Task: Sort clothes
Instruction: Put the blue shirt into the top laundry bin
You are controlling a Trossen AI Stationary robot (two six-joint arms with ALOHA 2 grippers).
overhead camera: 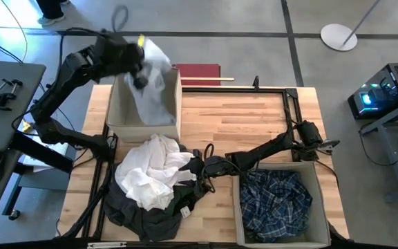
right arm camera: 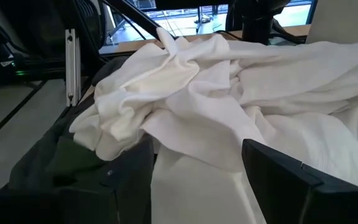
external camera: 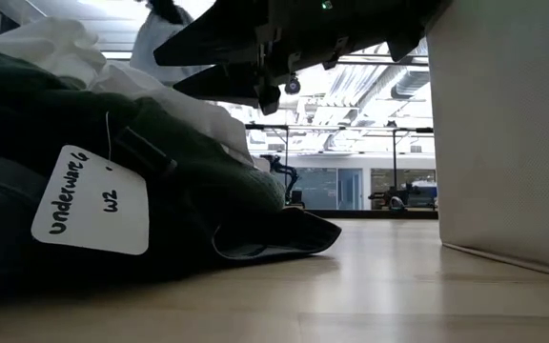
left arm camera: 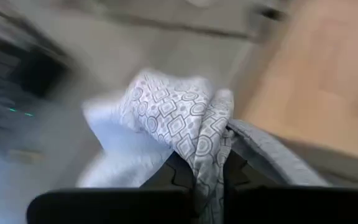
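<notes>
My left gripper (overhead camera: pixel 138 69) is raised over the far-left beige bin (overhead camera: pixel 119 114) and is shut on a white garment with a grey diamond print (overhead camera: pixel 154 79). It hangs down into the bin. A pile on the table holds a white garment (overhead camera: pixel 150 173) on top of dark green and grey-black pieces (overhead camera: pixel 140 211). One dark piece carries a paper tag (external camera: pixel 89 200). My right gripper (overhead camera: pixel 197 171) is open at the pile's right side, its fingers either side of the white garment (right arm camera: pixel 197 124). The blue-white plaid shirt (overhead camera: pixel 276 197) lies in the near-right bin. My left gripper pinches a bunched fold of the printed white garment (left arm camera: pixel 207 146) between its two fingers (left arm camera: pixel 179 177). The cloth is gathered in several layers. The garment is lifted off the table and hangs below the gripper over the bin. I cannot tell whether my right gripper touches the white garment.
The near-right bin (overhead camera: pixel 320 207) shows as a beige wall in the low view (external camera: pixel 503 143). A black frame (overhead camera: pixel 289 97) runs along the table's far and right sides. Bare wood (overhead camera: pixel 233 117) lies between the two bins. A red board (overhead camera: pixel 199 72) lies beyond the far edge.
</notes>
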